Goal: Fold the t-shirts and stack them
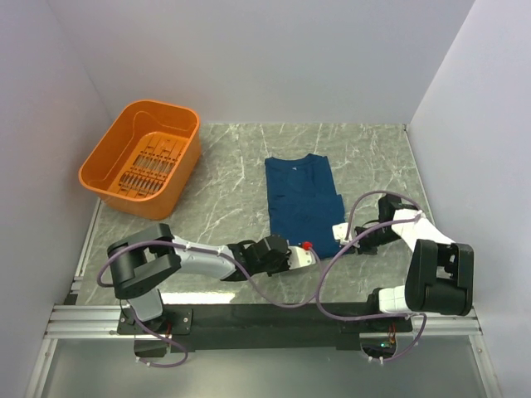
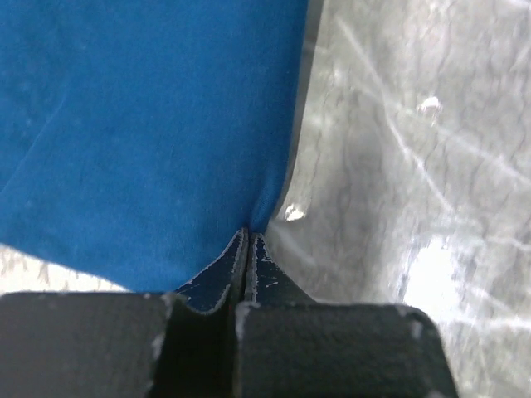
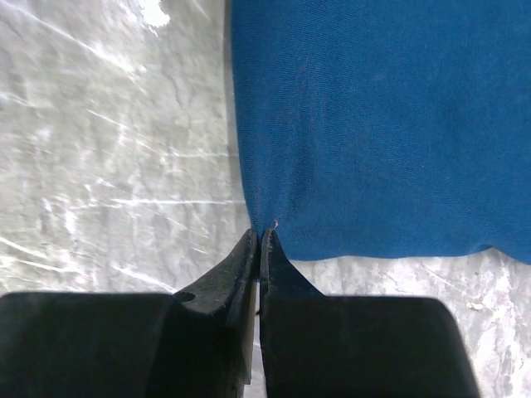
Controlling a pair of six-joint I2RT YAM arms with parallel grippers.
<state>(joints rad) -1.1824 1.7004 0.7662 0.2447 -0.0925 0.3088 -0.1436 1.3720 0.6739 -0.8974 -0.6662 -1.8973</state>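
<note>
Shirt (image 1: 303, 203), sides apparently folded in, lies ahead; my left jaws and right jaws each clamp a near corner. Crosswise fold, stacking look undone.

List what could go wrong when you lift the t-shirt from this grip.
1. The left gripper and the right gripper each pinch only the very tip of a near corner of the navy t-shirt, so the fabric may slip out on the lift.
2. The shirt looks folded narrow. If a pinch caught only the top layer, lifting could pull that fold open.
3. If one arm leads, the hem may land skewed.
</note>
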